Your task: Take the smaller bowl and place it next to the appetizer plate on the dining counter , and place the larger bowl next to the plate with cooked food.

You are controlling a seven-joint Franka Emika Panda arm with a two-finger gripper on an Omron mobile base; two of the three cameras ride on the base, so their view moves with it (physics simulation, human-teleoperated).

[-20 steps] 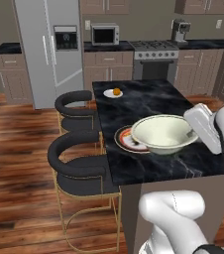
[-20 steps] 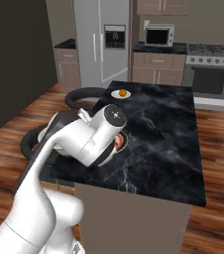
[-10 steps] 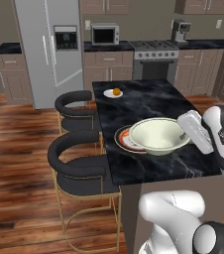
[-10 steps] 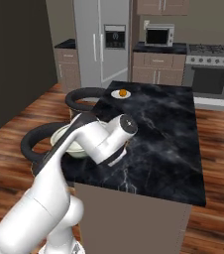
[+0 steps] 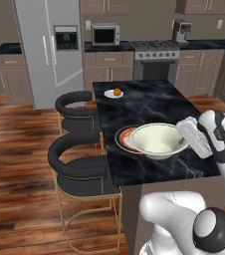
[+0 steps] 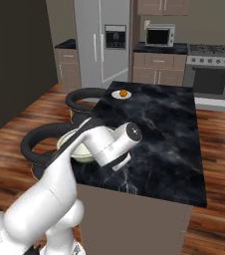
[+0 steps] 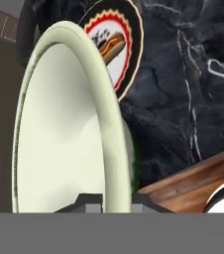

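The larger bowl (image 5: pixel 157 140), cream inside with a green outside, sits low over the dining counter (image 5: pixel 154 104), just right of the plate with cooked food (image 5: pixel 125 138). My gripper (image 5: pixel 183 135) is shut on the bowl's right rim. In the hand view the bowl (image 7: pixel 64 134) stands edge-on, its rim between my fingertips (image 7: pixel 90 199), and the orange-rimmed plate (image 7: pixel 115 45) lies beyond it. From the right base my arm hides much of the bowl (image 6: pixel 73 145). The appetizer plate (image 5: pixel 114 93) with its orange morsel sits at the counter's far left corner. The smaller bowl is out of view.
Two black round stools (image 5: pixel 78 148) stand along the counter's left side. A fridge (image 5: pixel 55 45), microwave (image 5: pixel 106 35) and stove (image 5: pixel 154 47) line the back wall. Bare black marble (image 6: pixel 169 124) stretches across the counter's right half.
The arm has come down a little with the bowl, bringing it lower over the counter beside the orange-rimmed plate. The grip has stayed shut.
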